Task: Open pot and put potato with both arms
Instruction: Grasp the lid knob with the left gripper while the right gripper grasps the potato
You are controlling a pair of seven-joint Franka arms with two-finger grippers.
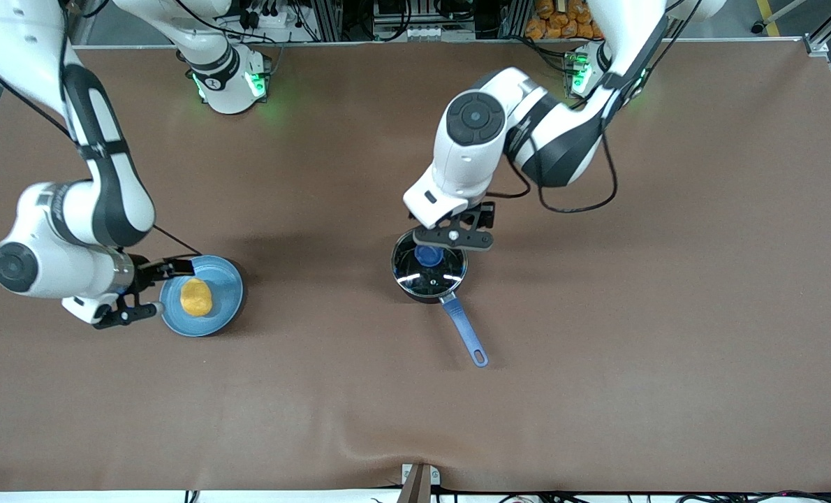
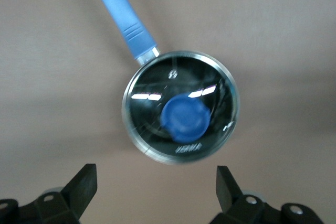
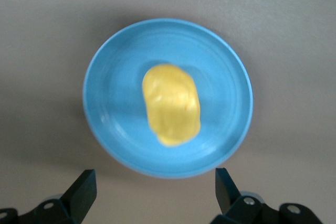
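Observation:
The black pot [image 1: 410, 285] stands mid-table with its glass lid [image 1: 415, 274] on, blue knob [image 1: 429, 255] on top, and its blue handle [image 1: 464, 332] pointing toward the front camera. My left gripper [image 1: 468, 227] is open and empty, up over the pot's rim. In the left wrist view the lid [image 2: 152, 124], knob [image 2: 185, 119] and handle [image 2: 121, 14] lie ahead of the open left gripper [image 2: 156, 187]. The yellow-orange potato [image 1: 196, 297] lies on a light-blue plate [image 1: 223, 276]. My right gripper [image 1: 158, 288] is open and empty over the plate's edge. The right wrist view shows the potato [image 3: 171, 104], the plate [image 3: 110, 98] and the right gripper [image 3: 155, 187].
The brown table surface [image 1: 632, 293] spreads wide around both objects. The arms' bases [image 1: 230, 80] stand along the table edge farthest from the front camera. Cables and equipment lie off that edge.

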